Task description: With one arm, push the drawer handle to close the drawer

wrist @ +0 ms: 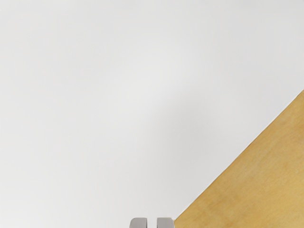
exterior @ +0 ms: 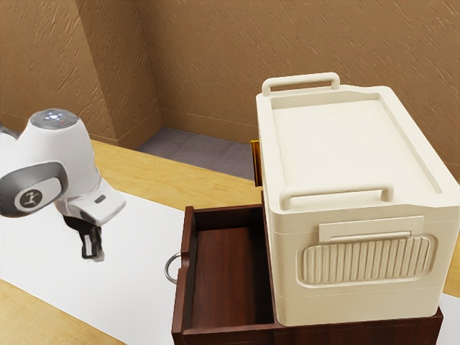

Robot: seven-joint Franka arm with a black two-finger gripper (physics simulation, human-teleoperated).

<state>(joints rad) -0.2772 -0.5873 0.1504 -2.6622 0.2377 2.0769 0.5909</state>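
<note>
While the drawer (exterior: 226,269) sticks out: this is the getting-there part, and no push is on the handle.
Ring handle (exterior: 167,269): it is on the front of the drawer, the side that faces the arm.
Gripper (exterior: 93,253): it hangs over the white sheet (exterior: 129,302), apart from the handle, toward the exterior view's left. I can't tell if it is open or shut.
Big cream box (exterior: 338,151): it sits on top of the dark wood chest (exterior: 359,330) that the drawer goes into.
Next move: I think the gripper should line up with the ring, going lower if it is too high, then go to it and push straight toward the exterior view's right.
Push: it should be slow and keep going until the drawer is all the way in. Pushing too high could miss the ring, and pushing crooked could make the drawer stick.
</note>
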